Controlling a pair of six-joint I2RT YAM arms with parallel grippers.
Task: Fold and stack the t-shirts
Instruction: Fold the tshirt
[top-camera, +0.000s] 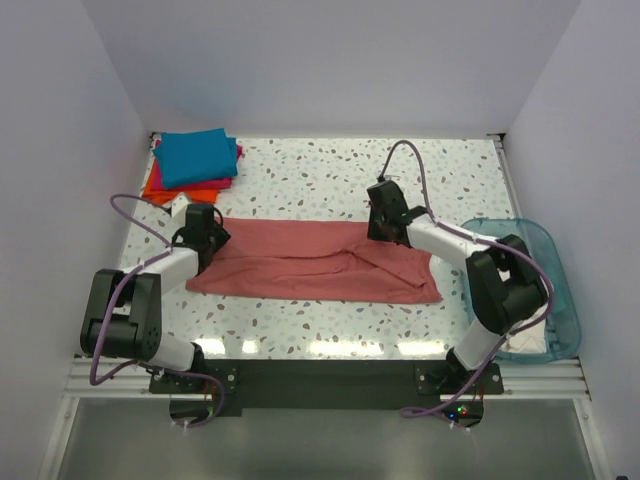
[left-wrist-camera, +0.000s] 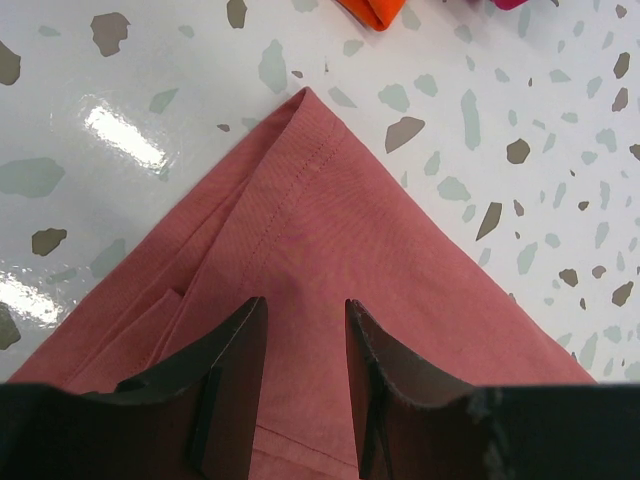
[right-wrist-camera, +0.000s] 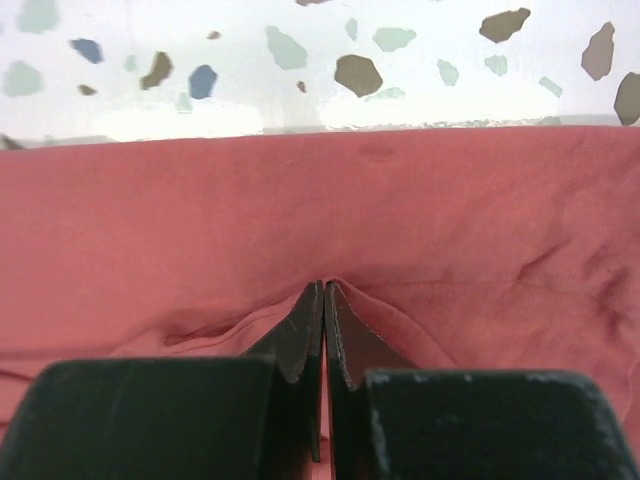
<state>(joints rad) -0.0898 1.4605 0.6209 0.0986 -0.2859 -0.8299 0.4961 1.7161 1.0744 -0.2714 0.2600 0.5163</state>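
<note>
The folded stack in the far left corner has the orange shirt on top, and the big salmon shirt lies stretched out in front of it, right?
Not quite: the top external view shows the teal-blue shirt on top, with the orange shirt peeking out underneath. The salmon-red shirt does lie stretched out in front of them.

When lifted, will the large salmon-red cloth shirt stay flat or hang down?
Probably hangs limp: the salmon-red cloth shirt puckers where the right tool pinches it. Likely light, since its layers lie thin. It may slide on the glossy speckled table.
</note>
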